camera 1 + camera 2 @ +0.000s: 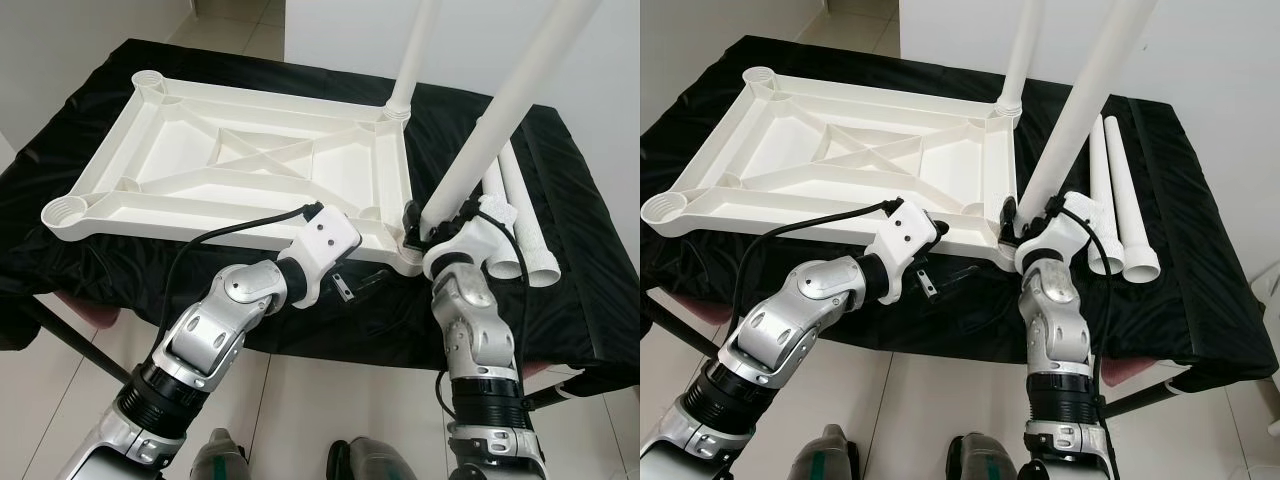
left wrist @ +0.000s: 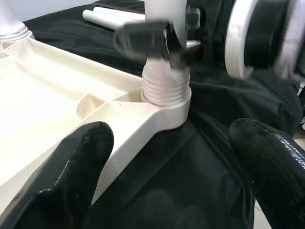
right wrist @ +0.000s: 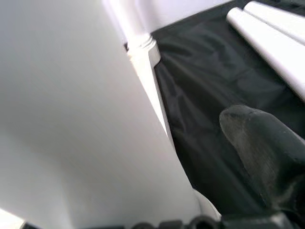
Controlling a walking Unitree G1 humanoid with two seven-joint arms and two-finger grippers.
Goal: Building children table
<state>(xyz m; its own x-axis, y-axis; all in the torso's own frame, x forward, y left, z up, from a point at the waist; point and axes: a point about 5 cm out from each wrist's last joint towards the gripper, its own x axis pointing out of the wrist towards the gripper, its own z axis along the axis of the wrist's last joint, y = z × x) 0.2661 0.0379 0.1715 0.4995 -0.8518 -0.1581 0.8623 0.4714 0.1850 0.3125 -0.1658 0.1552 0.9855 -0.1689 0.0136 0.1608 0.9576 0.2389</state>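
A white table top [image 1: 250, 150] lies upside down on a black-covered table. One white leg [image 1: 415, 50] stands in its far right corner socket. A second leg [image 1: 500, 110] leans in the near right corner, its threaded end [image 2: 164, 88] seated in the socket. My right gripper [image 1: 432, 222] is open around this leg just above the thread, and one of its fingers [image 3: 257, 152] lies beside the tube. My left gripper [image 2: 176, 157] is open at the top's front edge, its fingers on either side of that corner without touching it.
Two loose white legs [image 1: 525, 220] lie side by side on the black cloth [image 1: 100, 80] to the right of the top. A black cable [image 1: 230, 232] runs along my left forearm. Tiled floor [image 1: 320, 400] lies below the table's near edge.
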